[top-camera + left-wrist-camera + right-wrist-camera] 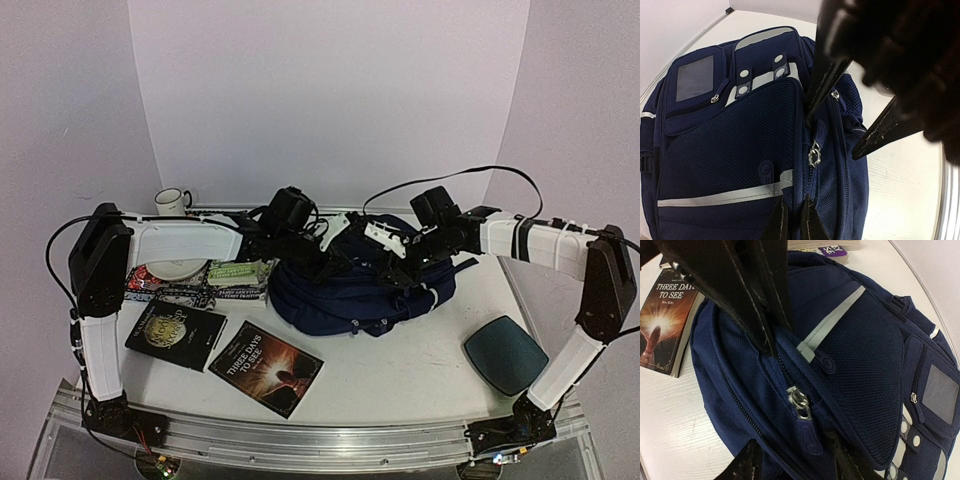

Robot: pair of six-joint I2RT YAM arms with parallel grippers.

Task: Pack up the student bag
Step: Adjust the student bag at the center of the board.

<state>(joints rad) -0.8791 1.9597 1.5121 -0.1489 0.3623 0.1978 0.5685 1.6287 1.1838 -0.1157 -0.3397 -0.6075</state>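
1. The left arm comes in from the left edge of the overhead view with its forearm level and its wrist over the upper left of the student bag. The left hand is narrowed almost shut. Its fingertips pinch navy fabric on the zip line at the bottom of its own view.
2. The right arm enters from the right edge, elbow raised and wrist tipped down over the bag's upper right. The jaws of the right hand stand partly apart, one finger on each side of the zip pull. I cannot confirm a grip on the pull.
3. The two hands face each other, close together over the same seam.
4. The bag lies at the centre of the frame, towards the back wall, with its front panel up on the white surface.
5. Bare surface lies in front of the bag and to its right.
   - A teal pad sits at lower right, near the right arm.
   - A stack of books lies just beside the bag's left side, with a plate further left.
   - The book "Three Days to See" and a dark book lie at lower left.
6. The bag's interior is hidden. A mug stands upright at upper left, and I cannot tell its contents.
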